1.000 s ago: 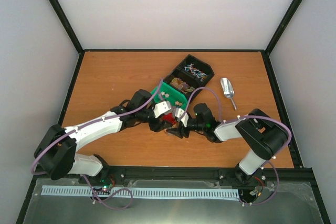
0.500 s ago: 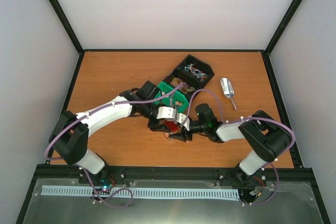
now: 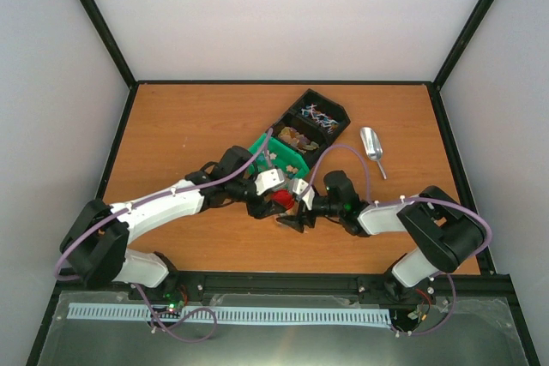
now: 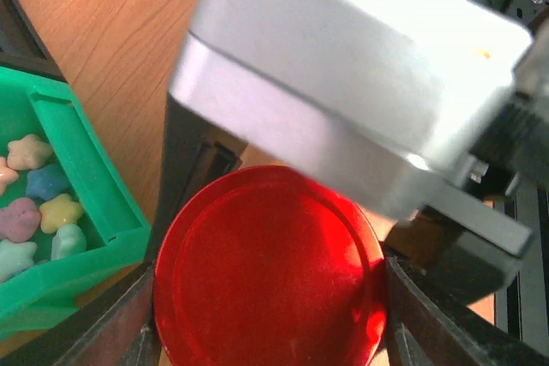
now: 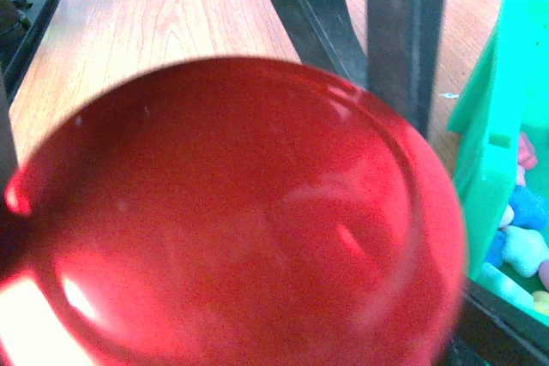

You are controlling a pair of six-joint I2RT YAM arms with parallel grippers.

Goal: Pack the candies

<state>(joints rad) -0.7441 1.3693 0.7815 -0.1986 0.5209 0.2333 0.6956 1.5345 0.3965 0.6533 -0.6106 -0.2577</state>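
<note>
Held: red lid [image 4: 266, 272], clamped between fingers of left gripper [image 4: 270, 319]. Alongside: right gripper [image 3: 293, 214], spread wide. Loose candies [image 4: 39, 207] seen in green tray [image 4: 90, 173], beside lid. Packing judged unfinished.

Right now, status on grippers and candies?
Left gripper clamped on red lid. Right gripper at same lid, grip unclear. Candies in green tray. Grippers crowd each other.
</note>
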